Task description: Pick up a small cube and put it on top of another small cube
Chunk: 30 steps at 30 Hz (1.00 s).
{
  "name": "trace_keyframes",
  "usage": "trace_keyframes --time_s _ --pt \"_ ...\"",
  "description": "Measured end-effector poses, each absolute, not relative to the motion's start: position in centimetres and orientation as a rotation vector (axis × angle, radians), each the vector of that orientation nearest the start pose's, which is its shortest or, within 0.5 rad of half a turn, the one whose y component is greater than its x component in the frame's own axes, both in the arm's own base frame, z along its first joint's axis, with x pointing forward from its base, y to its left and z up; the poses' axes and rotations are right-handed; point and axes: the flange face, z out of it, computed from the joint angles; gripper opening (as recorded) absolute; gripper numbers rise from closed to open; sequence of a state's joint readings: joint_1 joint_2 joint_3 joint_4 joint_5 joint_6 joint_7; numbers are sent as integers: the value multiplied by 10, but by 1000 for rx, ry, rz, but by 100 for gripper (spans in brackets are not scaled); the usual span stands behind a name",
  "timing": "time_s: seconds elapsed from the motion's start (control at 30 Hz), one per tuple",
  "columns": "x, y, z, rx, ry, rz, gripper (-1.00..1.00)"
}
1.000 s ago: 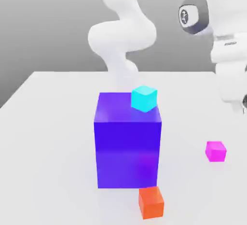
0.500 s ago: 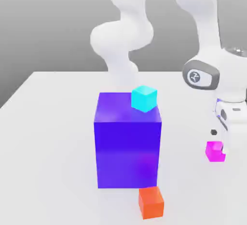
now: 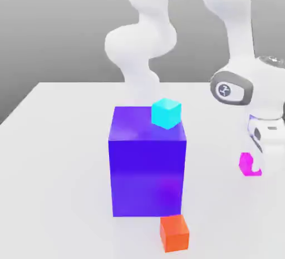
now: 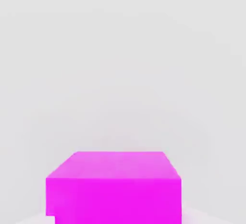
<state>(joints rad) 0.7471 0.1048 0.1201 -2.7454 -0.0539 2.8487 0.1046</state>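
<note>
- Magenta cube (image 3: 245, 164) sits in the grip of the claw (image 3: 253, 164), towards the exterior view's right, well apart from the blue-purple block (image 3: 146, 177). The claw is closed on it; whether it is clear of the table (image 3: 61, 174) I cannot tell.
- Slipping looks like the first risk: if the pads have only a shallow or off-centre bite, a quick lift could let the cube turn or drop.
- Should its underside be touching the table, a sideways start would drag it and skew it in the grip, so straight up seems the safer way out.
- Which cube is to be the base is unclear. The cyan cube (image 3: 166, 113) rests on top of the block, close to its edge; the orange-red cube (image 3: 175, 234) is on the table near the block's front.
- Going for the cyan one calls for height: carried too low, the cube or the claw could strike the block's side, and a hard press could push the cyan cube off the edge.
- Going for the orange-red one, the arm could brush the block while coming down beside it.
- Either way, letting go off-centre, tilted or too high could topple the stack.
</note>
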Motion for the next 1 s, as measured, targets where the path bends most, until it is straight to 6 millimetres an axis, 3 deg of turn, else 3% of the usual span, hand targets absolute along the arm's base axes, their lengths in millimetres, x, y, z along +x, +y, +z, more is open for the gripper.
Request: trace_keyframes --time_s 0.4,0.73,0.8,0.87,0.9,1.0 --pt "384 349 218 -2981 -1046 -12 -100" --pt "505 351 241 -3030 -838 1 -100" --pt "518 349 227 -3033 -814 4 -100" --pt "522 348 195 -3034 -808 4 -100" --pt "522 348 185 -3035 -807 4 100" --pt "522 348 185 -3034 -807 4 100"
